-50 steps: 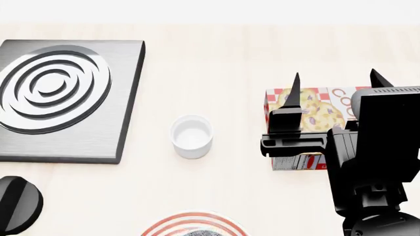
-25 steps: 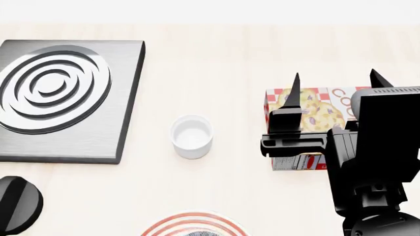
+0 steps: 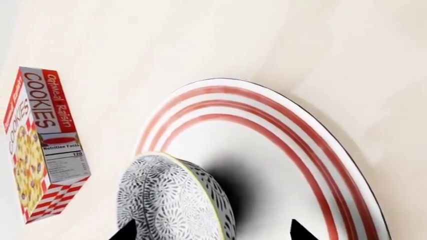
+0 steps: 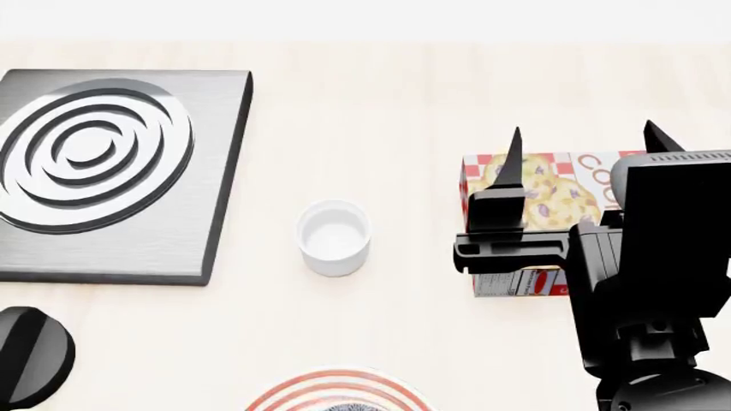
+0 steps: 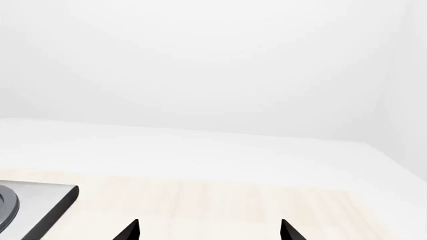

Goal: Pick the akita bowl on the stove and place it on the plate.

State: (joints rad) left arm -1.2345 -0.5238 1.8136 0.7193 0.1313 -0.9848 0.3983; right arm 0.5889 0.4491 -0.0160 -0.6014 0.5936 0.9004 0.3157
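Observation:
The akita bowl (image 3: 175, 200), speckled black and white, rests on the white plate (image 3: 313, 165) with red rings; a sliver of the bowl (image 4: 342, 407) and the plate's rim (image 4: 337, 379) show at the head view's lower edge. My left gripper (image 3: 210, 232) is open around the bowl, one fingertip (image 3: 127, 231) against its outer side and the other (image 3: 298, 231) well apart over the plate. The stove (image 4: 171, 240) at the far left carries nothing; its corner (image 5: 40, 205) also shows in the right wrist view. My right gripper (image 4: 583, 137) (image 5: 210, 229) is raised, open and empty.
A small plain white cup (image 4: 334, 237) stands between the stove and a cookies box (image 4: 537, 193) (image 3: 40, 145), which lies behind my right arm. A round black knob (image 4: 29, 353) sits at the near left, below the stove.

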